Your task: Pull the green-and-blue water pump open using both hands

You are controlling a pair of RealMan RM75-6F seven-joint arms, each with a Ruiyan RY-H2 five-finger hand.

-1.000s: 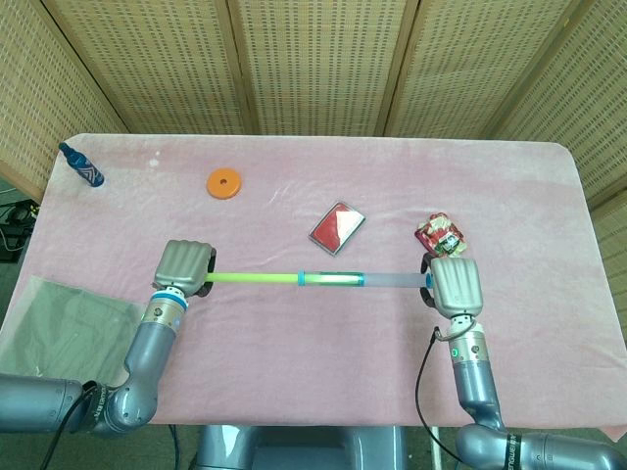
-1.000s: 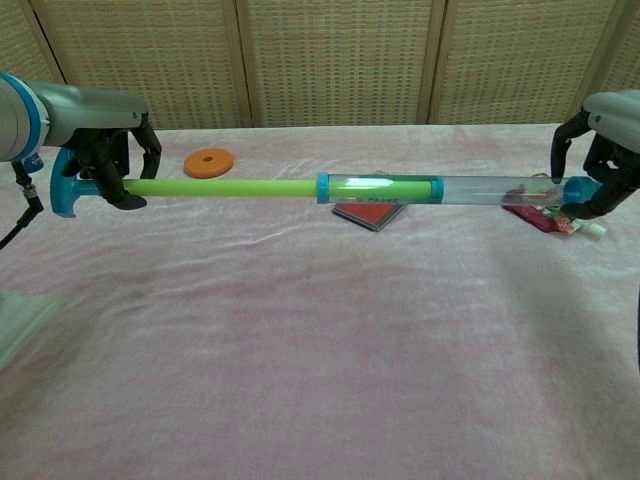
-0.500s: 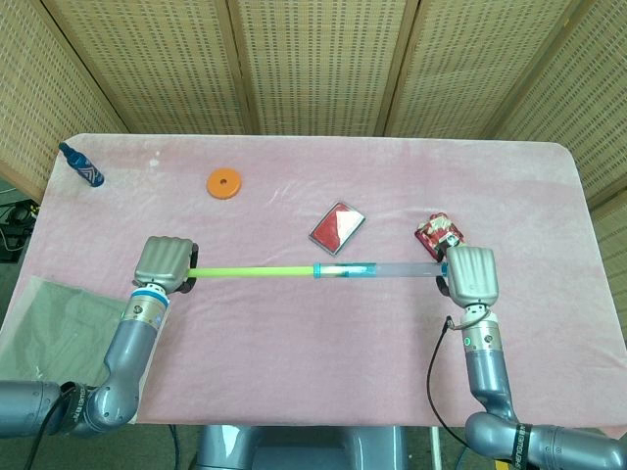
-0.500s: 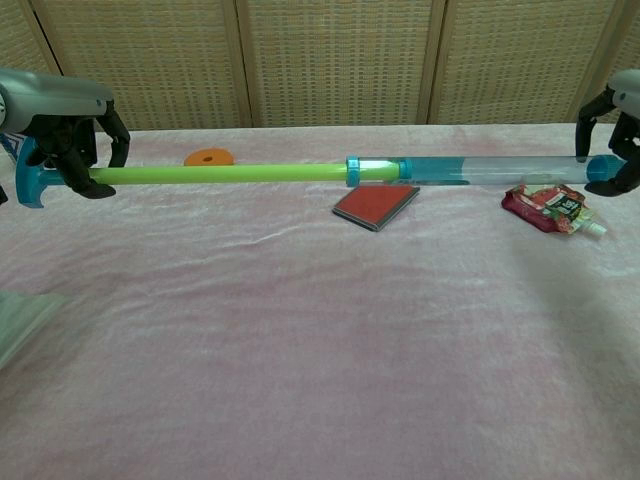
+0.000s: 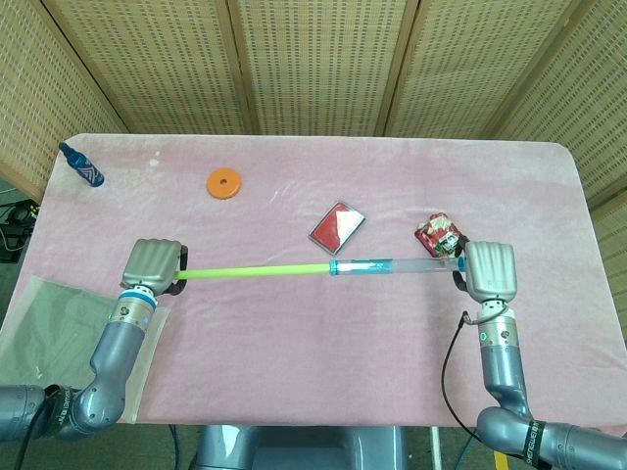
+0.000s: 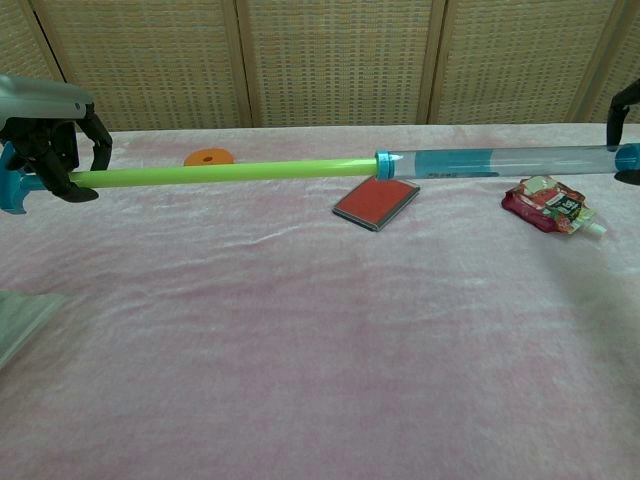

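Pink cloth-covered table in front of woven wicker screen panels. Green-and-blue water pump held level above the cloth, spanning between both hands, pulled far open: long green rod out to the robot's left, clear barrel with blue collar to the right. Left hand clenched around the rod just inside the blue T-handle, dark fingers wrapped over it in chest view. Right hand grasps the far barrel end; in chest view only fingers at the frame edge by the blue end cap, curl not fully visible. Barrel looks blue-tinted along its left part; can't tell contents. On the cloth: red flat card case under the pump's middle, red snack pouch with unreadable print near the right hand, orange disc, dark blue patterned bottle at far left corner, grey-green bag at the near left edge
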